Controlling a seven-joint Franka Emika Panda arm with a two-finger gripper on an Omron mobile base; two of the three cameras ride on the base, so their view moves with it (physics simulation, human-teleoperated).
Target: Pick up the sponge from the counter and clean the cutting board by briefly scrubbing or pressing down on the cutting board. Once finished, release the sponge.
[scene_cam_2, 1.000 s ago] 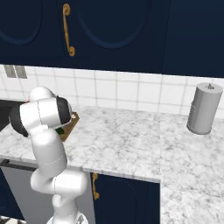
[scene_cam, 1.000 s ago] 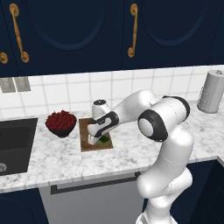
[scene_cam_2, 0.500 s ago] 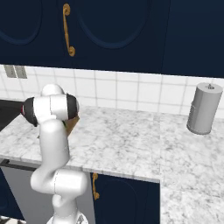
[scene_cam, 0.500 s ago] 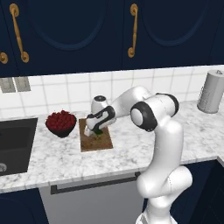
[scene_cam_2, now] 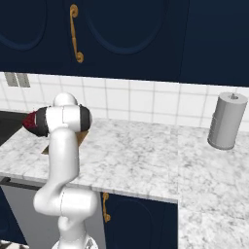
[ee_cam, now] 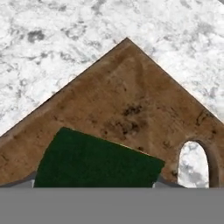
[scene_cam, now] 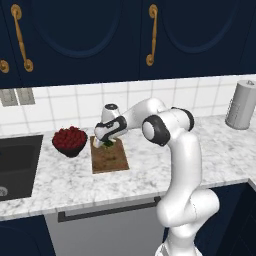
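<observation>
The gripper (scene_cam: 106, 143) reaches low over the far end of the cutting board (scene_cam: 110, 159), a glimpse of green sponge (scene_cam: 108, 143) at its tips; it appears to be clamping the sponge, though the fingers are too small to confirm. A bowl of red fruit (scene_cam: 70, 140) sits beside the board, a sink (scene_cam: 16, 162) further left, a paper towel roll (scene_cam: 241, 105) well apart. From the right base, the arm hides the board on the marble counter (scene_cam_2: 146, 155) below white tiles and navy cabinets. At the hand, the sponge (ee_cam: 96, 161) lies over stained wood (ee_cam: 127, 100) near the board's handle hole (ee_cam: 193, 162). Likely light, soft and compressible, it is best pinched across its short sides
</observation>
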